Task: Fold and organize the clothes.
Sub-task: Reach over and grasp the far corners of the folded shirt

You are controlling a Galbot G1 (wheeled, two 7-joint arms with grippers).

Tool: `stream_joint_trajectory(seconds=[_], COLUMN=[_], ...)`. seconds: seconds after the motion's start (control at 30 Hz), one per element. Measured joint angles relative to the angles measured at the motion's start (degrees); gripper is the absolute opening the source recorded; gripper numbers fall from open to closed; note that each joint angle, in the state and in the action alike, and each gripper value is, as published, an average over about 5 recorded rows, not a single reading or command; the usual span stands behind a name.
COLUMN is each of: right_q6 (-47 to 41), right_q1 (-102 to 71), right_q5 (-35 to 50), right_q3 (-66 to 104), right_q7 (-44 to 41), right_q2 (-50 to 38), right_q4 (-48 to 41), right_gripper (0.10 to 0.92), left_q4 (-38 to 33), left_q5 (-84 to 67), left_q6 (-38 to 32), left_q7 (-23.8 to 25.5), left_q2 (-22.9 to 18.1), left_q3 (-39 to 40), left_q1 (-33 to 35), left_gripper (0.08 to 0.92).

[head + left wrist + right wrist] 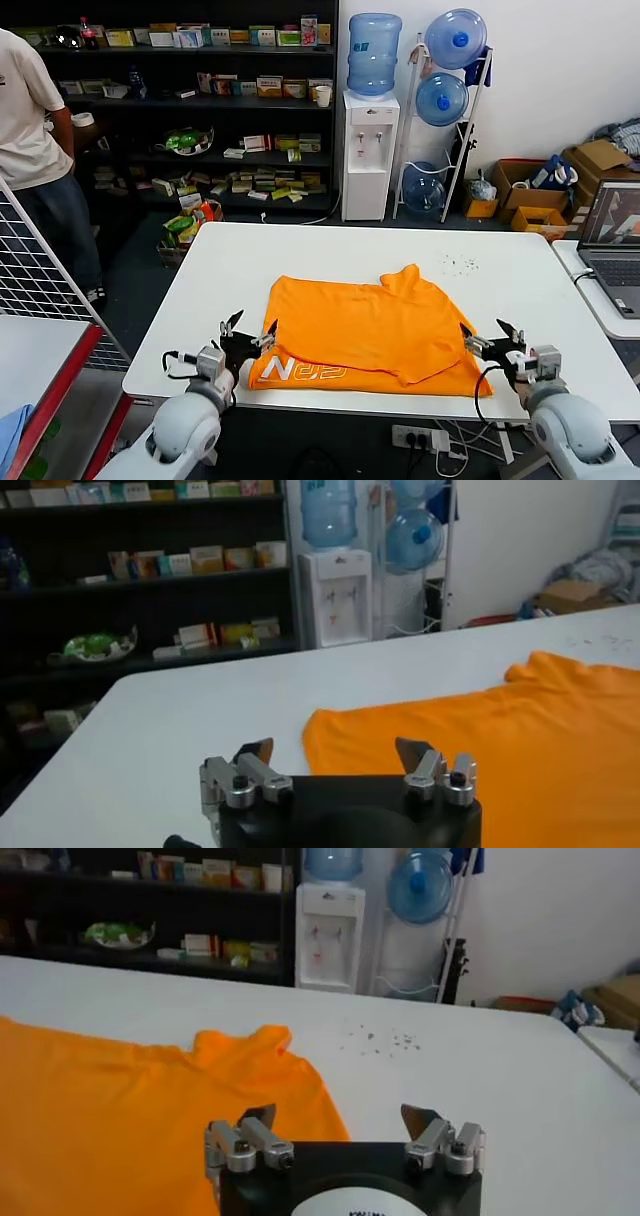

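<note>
The orange T-shirt (pixel 370 330) lies partly folded on the white table (pixel 330 250), with white lettering showing along its near left edge. My left gripper (pixel 250 329) is open at the shirt's near left corner, its jaws either side of the shirt's edge (pixel 330 742). My right gripper (pixel 486 335) is open at the shirt's near right corner. In the right wrist view the shirt (pixel 120 1118) lies under one finger (pixel 256 1118) and bare table under the other.
A laptop (pixel 612 245) sits on a side table at the right. A wire rack (pixel 45 300) and red-edged table stand at the left. A person (pixel 30 150) stands by dark shelves at the back left. A water dispenser (pixel 370 150) stands behind.
</note>
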Motion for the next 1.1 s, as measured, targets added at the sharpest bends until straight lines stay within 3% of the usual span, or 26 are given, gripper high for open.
stream_joint_trajectory(seconds=[0.37,0.67,0.93,1.1], right_q6=[-1.1,0.2,1.6,1.7], right_q1=[19.8,28.5,31.8,32.4], right_q5=[-0.9,-5.1,-8.3,-9.2], right_q3=[-7.2,-9.6,-11.3,-11.7], right_q7=[-5.8,-10.2,-12.3,-12.7], right_q2=[4.7,9.9,13.0,13.5], right_q4=[-20.3,-33.2,-38.8,-40.2], right_gripper=[0.823,0.818,0.627,0.480], left_q4=[20.7,35.7,42.8,44.5], left_q5=[-2.4,-3.3,-3.0,-3.0], left_q6=[-0.7,-1.7,-1.3,-0.8], left_q7=[1.5,2.7,4.2,5.3], left_q2=[-6.2,-11.2,-13.8,-14.4], left_q3=[7.1,8.4,9.1,9.5], left_q1=[-17.6,-27.0,-30.0,-30.7], left_gripper=[0.823,0.823,0.811,0.689])
